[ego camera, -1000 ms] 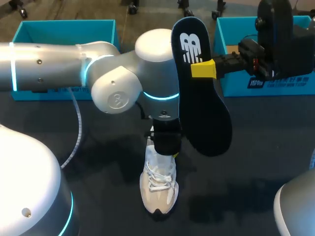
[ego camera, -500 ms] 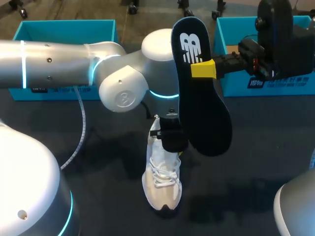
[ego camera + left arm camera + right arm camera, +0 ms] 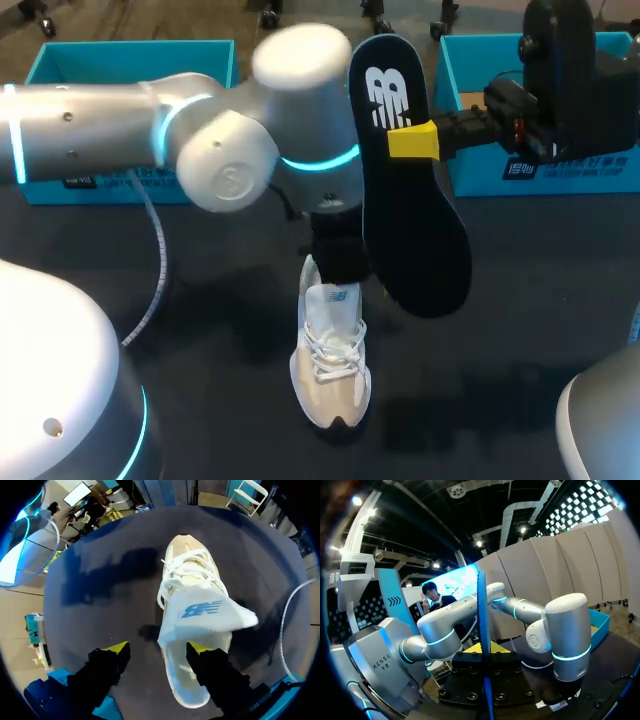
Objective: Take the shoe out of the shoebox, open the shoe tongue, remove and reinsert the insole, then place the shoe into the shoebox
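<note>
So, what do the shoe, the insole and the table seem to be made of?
Shoe: likely textile mesh, matte cream, with soft laces and a floppy tongue. Insole: probably foam under dark fabric; matte, thin edge-on. Table: dark, matte, perhaps a mat; unclear.

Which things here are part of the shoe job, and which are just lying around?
Job: shoe, tongue lifted; insole in the right claw; left claw, open over the shoe; left teal box and right teal box, either possibly the shoebox.
Not part of the job: grey cable hanging from the left arm.

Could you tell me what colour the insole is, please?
The insole is black with a white logo; head view.
</note>
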Robot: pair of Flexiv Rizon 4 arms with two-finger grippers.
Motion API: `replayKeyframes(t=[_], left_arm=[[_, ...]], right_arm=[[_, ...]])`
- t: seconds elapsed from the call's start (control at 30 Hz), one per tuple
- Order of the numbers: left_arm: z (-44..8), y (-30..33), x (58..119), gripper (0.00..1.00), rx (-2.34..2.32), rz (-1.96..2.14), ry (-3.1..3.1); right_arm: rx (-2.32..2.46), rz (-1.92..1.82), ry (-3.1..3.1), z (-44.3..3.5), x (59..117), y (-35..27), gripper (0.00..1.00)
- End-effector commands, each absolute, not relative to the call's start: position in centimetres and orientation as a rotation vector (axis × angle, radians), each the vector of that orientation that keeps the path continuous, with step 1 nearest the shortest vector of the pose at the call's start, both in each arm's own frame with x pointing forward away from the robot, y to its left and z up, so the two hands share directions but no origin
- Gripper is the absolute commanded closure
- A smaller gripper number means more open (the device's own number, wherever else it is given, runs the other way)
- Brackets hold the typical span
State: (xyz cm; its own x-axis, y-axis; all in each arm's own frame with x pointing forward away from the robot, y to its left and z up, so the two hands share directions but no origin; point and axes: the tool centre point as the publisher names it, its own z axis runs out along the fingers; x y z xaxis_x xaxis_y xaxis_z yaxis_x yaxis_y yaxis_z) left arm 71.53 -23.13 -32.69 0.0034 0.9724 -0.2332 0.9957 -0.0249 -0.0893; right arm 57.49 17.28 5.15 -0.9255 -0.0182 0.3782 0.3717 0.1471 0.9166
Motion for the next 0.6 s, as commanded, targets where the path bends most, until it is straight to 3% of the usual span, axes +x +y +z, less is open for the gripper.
replayKeyframes(t=[0.03, 0.6], left_arm=[[-28.7, -20.0, 71.8, 0.00, 2.033, -0.541, 2.038], [-21.1, -22.0, 73.4, 0.00, 1.523, -1.005, 1.830]], right_arm=[[-0.338, -1.838, -2.130, 5.2, 57.8, 17.7, 1.00], [-0.338, -1.838, -2.130, 5.2, 57.8, 17.7, 1.00]])
